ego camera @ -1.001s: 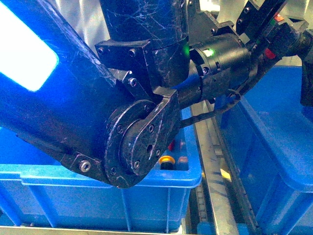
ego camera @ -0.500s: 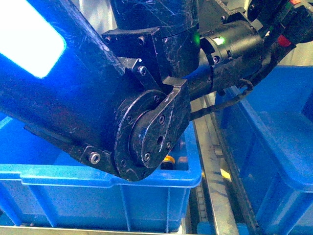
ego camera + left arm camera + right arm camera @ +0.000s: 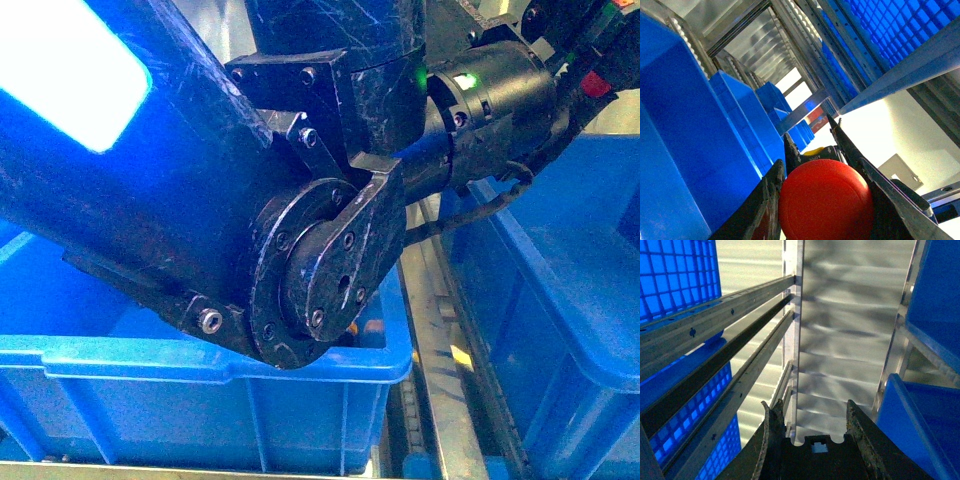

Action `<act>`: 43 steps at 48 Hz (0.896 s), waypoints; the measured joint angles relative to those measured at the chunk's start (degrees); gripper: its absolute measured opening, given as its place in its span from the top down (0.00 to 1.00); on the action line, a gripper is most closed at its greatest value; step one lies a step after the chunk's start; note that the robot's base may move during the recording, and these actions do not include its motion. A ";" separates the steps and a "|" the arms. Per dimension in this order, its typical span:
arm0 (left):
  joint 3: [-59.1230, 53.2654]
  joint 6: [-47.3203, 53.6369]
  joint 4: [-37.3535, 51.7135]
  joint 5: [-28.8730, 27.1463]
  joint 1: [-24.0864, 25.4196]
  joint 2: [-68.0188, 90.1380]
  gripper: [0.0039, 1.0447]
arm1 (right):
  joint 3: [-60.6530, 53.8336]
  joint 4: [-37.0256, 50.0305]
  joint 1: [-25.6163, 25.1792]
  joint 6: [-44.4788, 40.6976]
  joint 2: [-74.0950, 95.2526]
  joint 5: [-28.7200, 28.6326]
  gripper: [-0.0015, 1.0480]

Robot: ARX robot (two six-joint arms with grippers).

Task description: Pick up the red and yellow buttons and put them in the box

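Left arm joint (image 3: 320, 270) shifted right and upward across front view, now covering yellow button seen earlier inside near blue bin (image 3: 200, 362). Left gripper (image 3: 809, 137) clamped on red button (image 3: 826, 200), held beside blue bin walls. Right gripper (image 3: 809, 407) fingers apart.

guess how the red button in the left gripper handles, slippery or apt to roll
The red button has a smooth, round cap, so it may slip in the left gripper. Being round, it would probably roll if dropped. It looks rigid, so it is likely stiff.
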 joint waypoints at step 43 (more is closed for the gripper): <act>-25.97 11.85 -3.45 -11.19 12.15 -28.50 0.07 | -0.04 -4.46 -2.38 -7.19 3.26 -0.87 0.75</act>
